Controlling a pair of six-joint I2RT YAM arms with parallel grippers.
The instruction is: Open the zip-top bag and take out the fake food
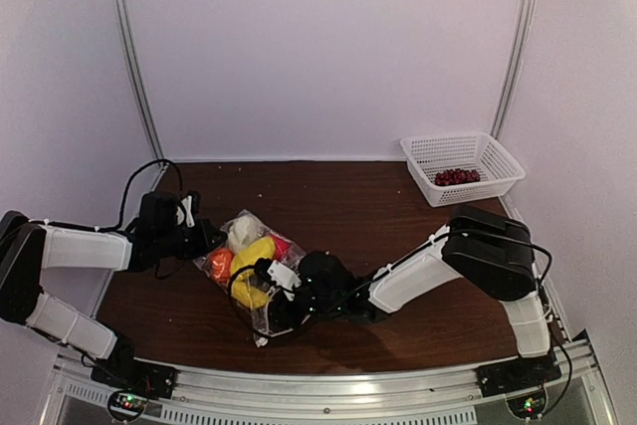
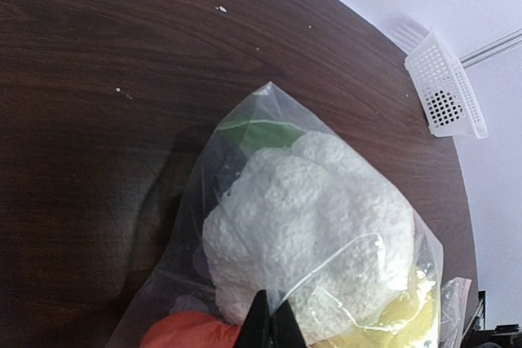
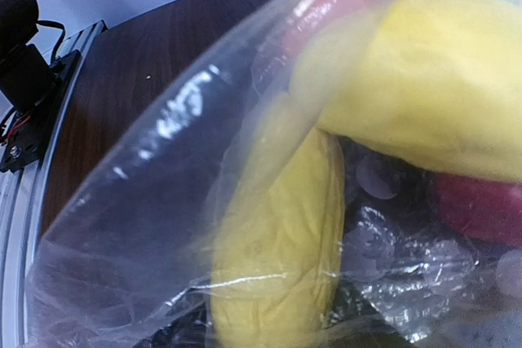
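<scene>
In basket [image 1: 443, 139]: grape cluster [image 1: 457, 176]. Yet to remove: fake food [image 1: 251, 256] in zip-top bag [image 3: 139, 193]. Left gripper [image 2: 270, 328] seemingly pinching bag; right gripper [image 1: 276, 283], cannot tell.

One bag [image 1: 261, 318], one basket [image 1: 448, 153], two arms [image 1: 85, 248]

Probably a lab booth: white panels [image 1: 318, 47], aluminium rails [image 1: 134, 57], dark table [image 1: 358, 196].

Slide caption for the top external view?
The left gripper and right gripper flank the zip-top bag of fake food; a grape cluster sits in the white basket.
</scene>
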